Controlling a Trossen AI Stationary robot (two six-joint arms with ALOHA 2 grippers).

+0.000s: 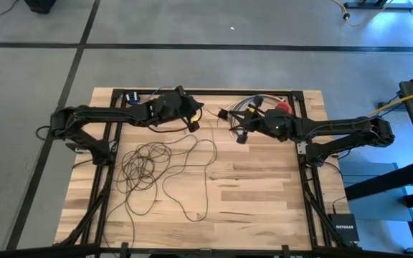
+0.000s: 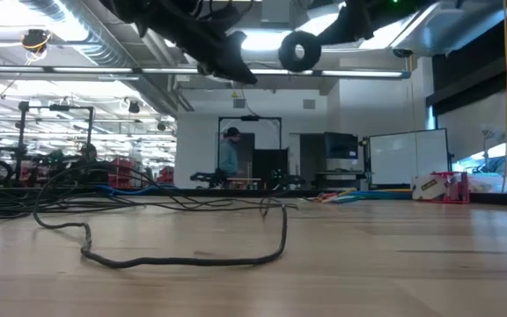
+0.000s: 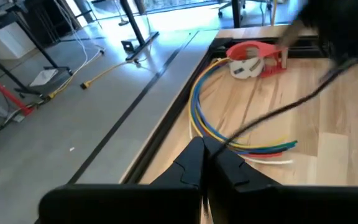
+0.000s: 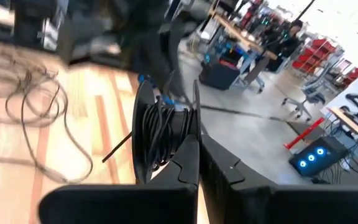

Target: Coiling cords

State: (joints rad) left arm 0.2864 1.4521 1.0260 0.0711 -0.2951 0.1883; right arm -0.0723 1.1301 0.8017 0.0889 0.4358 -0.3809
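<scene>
**Two arms up high, the wire on the table**

We see a long, thin, dark wire with many loops [image 1: 147, 166] lying on the light wooden table [image 1: 264, 201]. Most of its loops sit in a messy pile on the left side of the table. One strand runs up from the pile toward the left gripper [image 1: 194, 120].

The left gripper is near the back of the table, lifted above the wood. Its two dark fingers [image 3: 194, 163] are pressed together, and a dark strand passes right at their tips. We think they pinch it, but we cannot be sure.

The right gripper [image 1: 239, 136] is also lifted, close to the left one. Its jaws are closed on a round black spool [image 4: 163, 134] with dark wire wound around it.

A bundle of coloured wires [image 3: 229, 130] and a red tape holder [image 3: 257, 55] lie at the back of the table.
</scene>
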